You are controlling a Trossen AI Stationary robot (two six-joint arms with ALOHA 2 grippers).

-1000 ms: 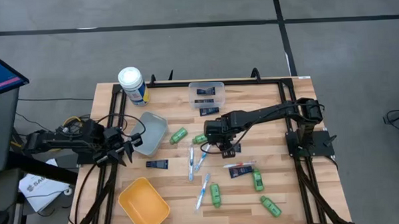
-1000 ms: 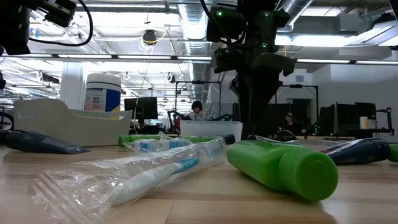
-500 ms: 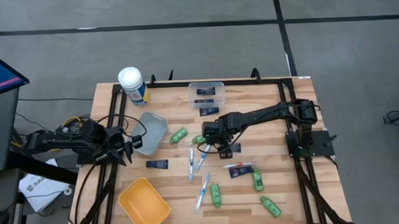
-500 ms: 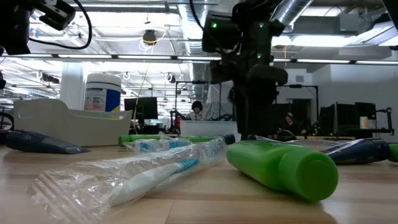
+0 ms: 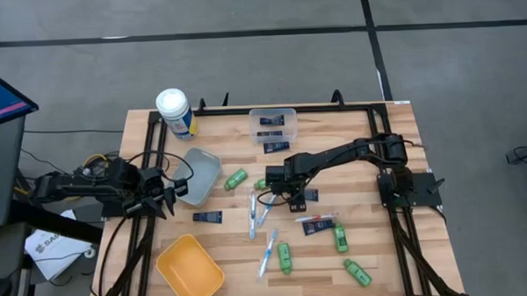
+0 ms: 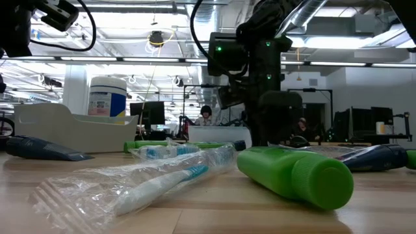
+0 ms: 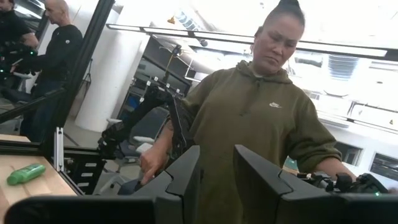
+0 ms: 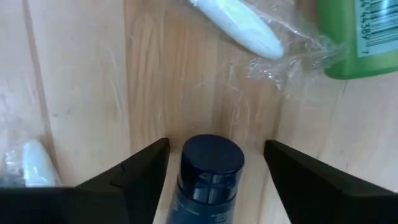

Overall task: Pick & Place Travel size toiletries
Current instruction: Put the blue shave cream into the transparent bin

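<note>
Since the earlier frame, the right gripper (image 5: 275, 184) has lowered toward the tabletop at mid-table. Jaws stand apart — a dark navy tube (image 8: 208, 171) lies on the wood between them, cap forward, touching neither finger. A green bottle (image 8: 360, 37) and a wrapped toothbrush (image 8: 239, 25) lie just beyond. Left gripper (image 5: 164, 197) waits at the table's 9 o'clock edge, jaws slightly apart, holding nothing.

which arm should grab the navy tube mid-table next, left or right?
Right. The right gripper is open with the navy tube between its fingers. The left gripper sits just inside the table's left edge, beside the grey bin.
</note>
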